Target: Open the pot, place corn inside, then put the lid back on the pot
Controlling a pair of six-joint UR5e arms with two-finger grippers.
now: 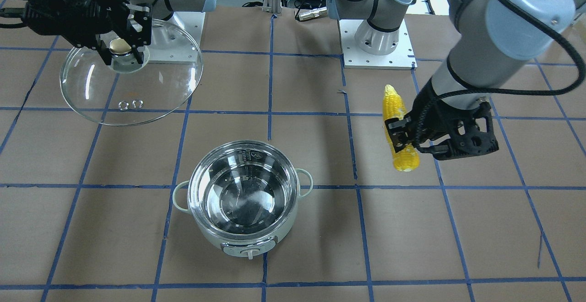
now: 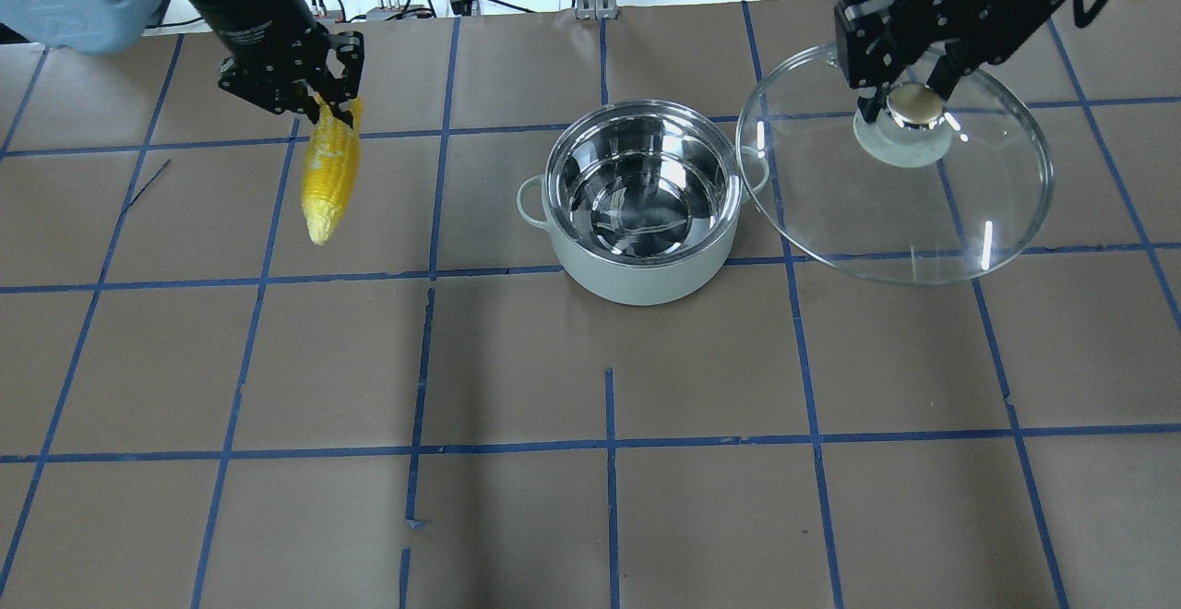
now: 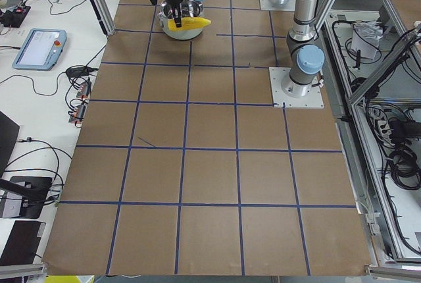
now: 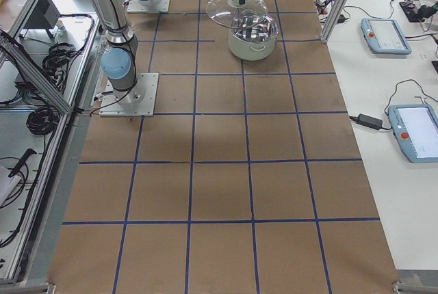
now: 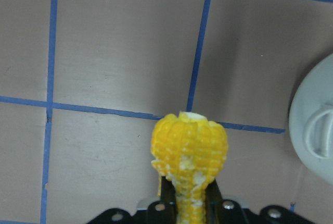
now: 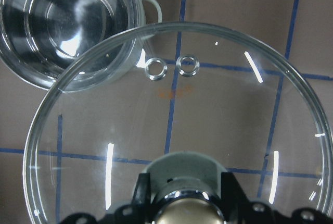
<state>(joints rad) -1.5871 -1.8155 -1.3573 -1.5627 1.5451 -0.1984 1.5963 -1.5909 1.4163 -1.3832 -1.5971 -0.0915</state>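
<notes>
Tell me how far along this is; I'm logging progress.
Done: the pot is open and empty. In hand: the right gripper holds the lid by its knob, beside the pot; the left gripper holds the corn, not yet over the pot. Left: corn in, lid back on.

Wrist views — pot (image 5: 311,101) edge-cropped; lid (image 6: 208,114) knob half cut.

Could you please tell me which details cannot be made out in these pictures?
Overhead view: the gripped end of the corn, covered by the left gripper's jaws.
Right wrist view: the knob of the lid, cut off by the bottom edge and partly covered by the right gripper's jaws.
Front-facing view: markings on the control panel of the pot, too small to read.
</notes>
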